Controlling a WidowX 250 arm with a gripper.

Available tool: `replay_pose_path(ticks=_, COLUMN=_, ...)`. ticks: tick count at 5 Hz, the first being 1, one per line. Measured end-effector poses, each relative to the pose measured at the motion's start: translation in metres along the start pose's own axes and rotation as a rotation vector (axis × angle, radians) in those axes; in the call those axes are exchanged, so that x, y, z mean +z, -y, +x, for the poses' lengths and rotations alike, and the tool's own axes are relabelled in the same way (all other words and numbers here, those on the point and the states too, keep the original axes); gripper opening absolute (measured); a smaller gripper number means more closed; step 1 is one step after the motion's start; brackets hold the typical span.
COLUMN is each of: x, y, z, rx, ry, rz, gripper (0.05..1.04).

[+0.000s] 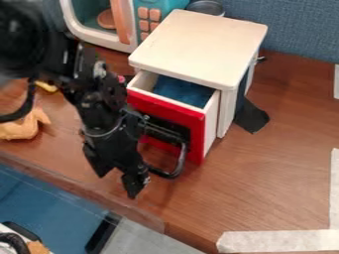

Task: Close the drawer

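Drawer with a red front, pale sides and blue interior [165,111]: partly out of the small cream-topped wooden cabinet [198,39], on the brown wood-grain counter [271,163]. Its inside shows in a wide strip below the cabinet top's edge, so the closing remains to be done; from where I stand, no sign of a shut front. Black two-finger gripper [117,182] hangs low in front of the drawer, fingers parted, nothing between them. One finger is close beside the dark, looped metal handle [180,159]; contact, I cannot tell. Position looks useful for a push. Left to do, by my reckoning: press the front back towards the cabinet until it sits flush, then move clear.
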State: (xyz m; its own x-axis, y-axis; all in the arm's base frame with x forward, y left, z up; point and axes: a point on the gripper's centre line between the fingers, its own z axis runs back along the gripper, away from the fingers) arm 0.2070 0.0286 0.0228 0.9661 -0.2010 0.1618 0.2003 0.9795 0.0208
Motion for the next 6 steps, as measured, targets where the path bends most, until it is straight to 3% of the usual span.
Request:
replay_pose_path(ticks=3, x=-0.008, y=-0.01, z=0.023, rx=0.024, ry=-0.003, rz=-0.001, gripper=0.999)
replay_pose_path(ticks=6, x=-0.01, y=-0.019, z=0.043, rx=0.064, ry=0.036, rz=0.021, gripper=0.999)
